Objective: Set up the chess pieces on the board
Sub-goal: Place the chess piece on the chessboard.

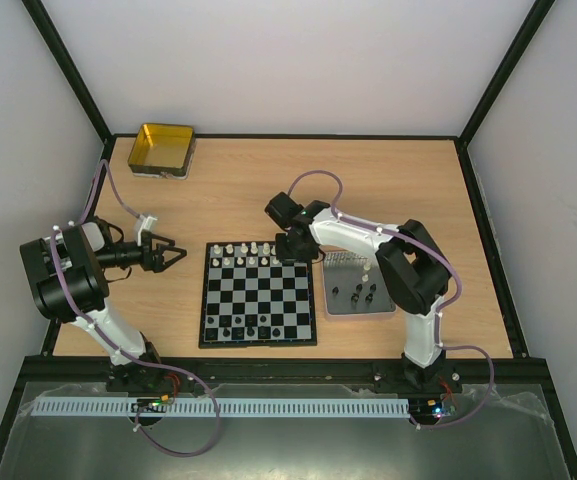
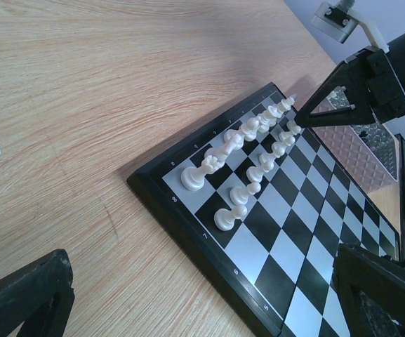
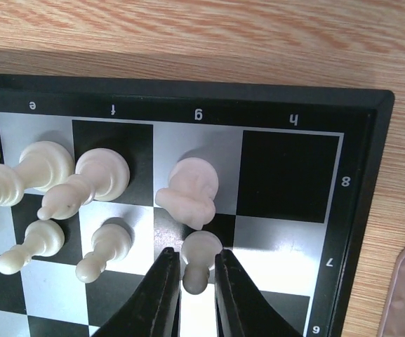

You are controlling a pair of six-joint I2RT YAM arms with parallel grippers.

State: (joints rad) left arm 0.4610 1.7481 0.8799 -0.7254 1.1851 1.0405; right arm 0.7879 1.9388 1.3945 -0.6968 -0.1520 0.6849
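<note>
The right gripper point(image 3: 195, 254) has fingers point(image 3: 158, 298) of matt black plastic, faintly grained. The pawn point(image 3: 201, 256) between them is smooth cream-white plastic with a soft sheen, as are the other white pieces point(image 3: 104, 172) just beyond and to the left of the fingertips. Under them the board point(image 3: 286, 172) shows a smooth, slightly glossy printed face with a satin black border. Past its edge the table point(image 3: 188, 28) looks like pale wood-grain laminate, matt. Right of the fingers a tray point(image 2: 363, 154) of dusky pink material has a dimpled surface. The left gripper point(image 2: 206, 298) has fingers point(image 2: 27, 302) of coarse, matt black plastic too
</note>
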